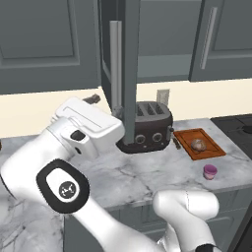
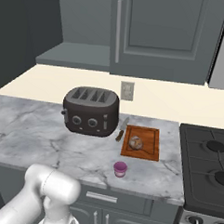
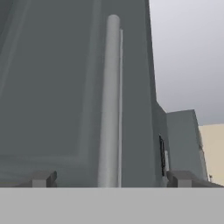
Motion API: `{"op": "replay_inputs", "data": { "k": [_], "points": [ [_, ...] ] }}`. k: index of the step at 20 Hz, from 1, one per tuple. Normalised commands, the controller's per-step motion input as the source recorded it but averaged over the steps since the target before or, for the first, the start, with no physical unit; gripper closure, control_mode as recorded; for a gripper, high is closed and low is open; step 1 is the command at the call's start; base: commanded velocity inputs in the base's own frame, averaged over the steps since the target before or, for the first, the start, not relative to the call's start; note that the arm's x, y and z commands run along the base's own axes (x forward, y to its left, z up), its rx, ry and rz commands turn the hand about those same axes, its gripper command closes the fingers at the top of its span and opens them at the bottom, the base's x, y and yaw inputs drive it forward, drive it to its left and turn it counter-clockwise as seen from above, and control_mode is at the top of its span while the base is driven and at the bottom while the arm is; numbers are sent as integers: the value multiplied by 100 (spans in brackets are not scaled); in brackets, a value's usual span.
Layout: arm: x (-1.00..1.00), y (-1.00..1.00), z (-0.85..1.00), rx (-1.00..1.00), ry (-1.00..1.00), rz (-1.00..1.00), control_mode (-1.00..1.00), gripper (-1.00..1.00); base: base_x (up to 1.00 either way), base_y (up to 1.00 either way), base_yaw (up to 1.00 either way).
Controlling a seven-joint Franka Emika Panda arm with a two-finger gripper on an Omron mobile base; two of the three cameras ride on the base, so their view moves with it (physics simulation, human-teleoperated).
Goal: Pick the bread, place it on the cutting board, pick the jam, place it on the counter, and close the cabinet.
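You see no words anywhere; the dark grey cabinet door's (image 3: 65,87) long pale bar handle (image 3: 109,105) stands upright between your wide-open, empty two-finger claw (image 3: 109,179).

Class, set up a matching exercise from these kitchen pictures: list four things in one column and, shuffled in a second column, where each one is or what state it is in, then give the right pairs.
Things:
1. bread
2. jam
3. cabinet door
4. toaster

Places or states:
A. swung open, edge toward the room
B. on the cutting board
C. by the wall, left of the board
D. on the bare counter, near its front edge

Pairs: 1-B, 2-D, 3-A, 4-C
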Motion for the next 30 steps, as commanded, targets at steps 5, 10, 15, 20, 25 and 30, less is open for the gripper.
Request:
{"op": "replay_inputs", "data": {
  "k": [5,10,15,20,25,30],
  "points": [
    [15,1,0,0,0,-4,-100,-100,0,0,0],
    [8,0,0,0,0,-3,-100,-100,0,0,0],
    [0,0,0,0,0,0,-100,-100,0,0,0],
    [0,-15,0,0,0,0,-100,-100,0,0,0],
    [0,-30,0,0,0,0,-100,-100,0,0,0],
    [0,-32,-1,0,0,0,-100,-100,0,0,0]
  ]
}}
